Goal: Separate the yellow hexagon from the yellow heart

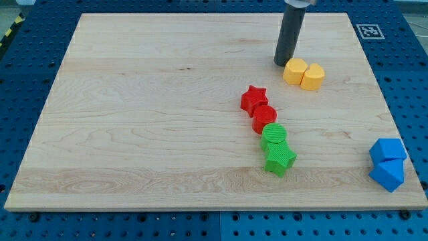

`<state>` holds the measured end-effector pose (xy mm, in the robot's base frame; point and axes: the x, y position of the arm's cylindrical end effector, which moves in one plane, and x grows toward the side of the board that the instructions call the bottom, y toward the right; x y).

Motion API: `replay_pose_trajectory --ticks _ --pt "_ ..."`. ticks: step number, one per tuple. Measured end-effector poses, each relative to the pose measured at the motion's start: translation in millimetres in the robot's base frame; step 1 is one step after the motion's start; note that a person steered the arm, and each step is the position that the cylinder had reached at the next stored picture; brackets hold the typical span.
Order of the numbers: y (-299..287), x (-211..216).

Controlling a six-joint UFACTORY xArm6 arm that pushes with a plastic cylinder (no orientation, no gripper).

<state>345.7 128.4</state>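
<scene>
Two yellow blocks touch each other near the view's upper right. The left one looks like the yellow hexagon (295,70). The right one looks like the yellow heart (313,77). My dark rod comes down from the top edge, and my tip (281,63) rests on the board just to the left of the hexagon, close to or touching its upper left side.
A red star (254,99), a red round block (264,118), a green round block (273,136) and a green star (280,160) form a chain at the centre right. Two blue blocks (388,148) (388,175) sit at the board's right edge (401,134).
</scene>
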Motion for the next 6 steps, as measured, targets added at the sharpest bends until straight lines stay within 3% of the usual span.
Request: replay_pose_trajectory --ticks 6 --pt "59 24"
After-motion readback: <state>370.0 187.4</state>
